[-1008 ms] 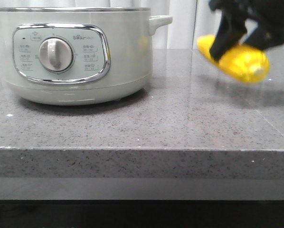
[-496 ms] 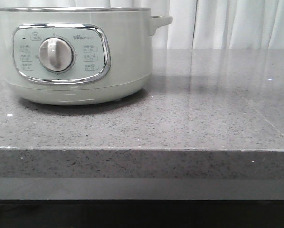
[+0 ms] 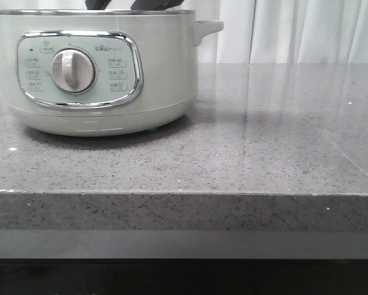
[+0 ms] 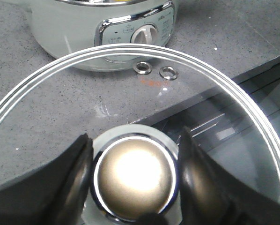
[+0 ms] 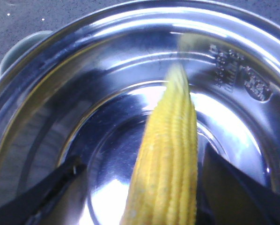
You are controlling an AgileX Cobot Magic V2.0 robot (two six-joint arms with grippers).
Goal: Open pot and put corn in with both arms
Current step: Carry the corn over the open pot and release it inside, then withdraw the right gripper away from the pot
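The pale grey-green pot point(image 3: 165, 74) stands at the left of the table with no lid on it. My right gripper point(image 5: 142, 159) reaches down into its steel bowl point(image 5: 107, 47); only dark bits of it point(image 3: 132, 5) show above the rim in the front view. The yellow corn point(image 5: 173, 154) lies lengthwise between the spread fingers, against one finger point(image 5: 243, 187) and with a clear gap to the other. My left gripper point(image 4: 134, 140) is shut on the metal knob point(image 4: 133, 178) of the glass lid point(image 4: 60, 93), held near the table's front edge, apart from the pot point(image 4: 70, 33).
The grey speckled countertop point(image 3: 264, 135) stretches to the right of the pot, its front edge running across the view. White curtains point(image 3: 307, 31) hang behind. Two small steel vent rings point(image 4: 155, 70) sit in the lid glass.
The right gripper carried the corn from above the table's right side, left the front view, and now dips into the pot. Its fingers have spread from the corn.
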